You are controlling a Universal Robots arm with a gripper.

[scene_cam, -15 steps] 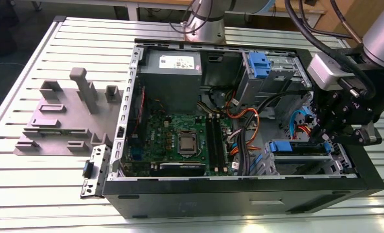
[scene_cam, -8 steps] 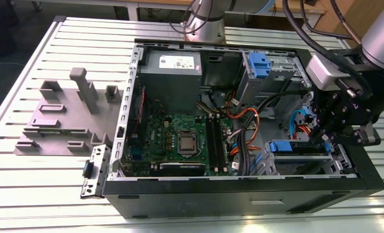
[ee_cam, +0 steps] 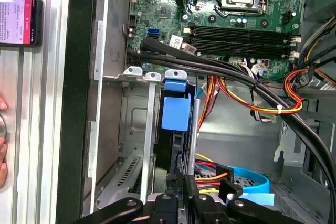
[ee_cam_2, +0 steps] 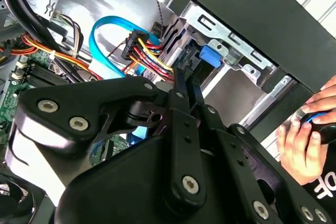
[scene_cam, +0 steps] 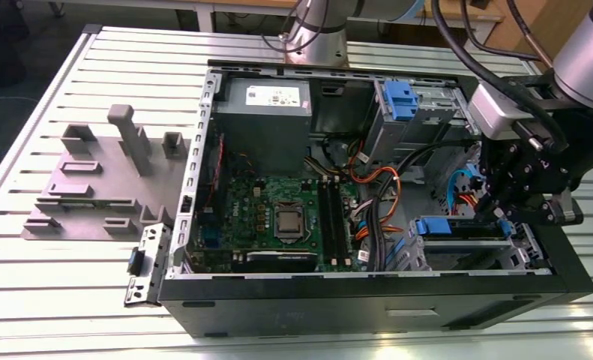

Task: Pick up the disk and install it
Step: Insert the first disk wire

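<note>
Disk (ee_cam: pixel 176 113) seated upright in the drive bay (ee_cam: pixel 137 119) of the computer case (scene_cam: pixel 376 300), between the fingers (ee_cam: pixel 190 188). Fingers pinched together, gripping the disk. Hand (ee_cam_2: pixel 307 142) over case.

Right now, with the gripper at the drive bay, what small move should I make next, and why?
Probably a short, slow push straight along the bay. In the first wrist view the disk stands between the bay's metal rails, in line with the gripper, with cables close alongside.
</note>
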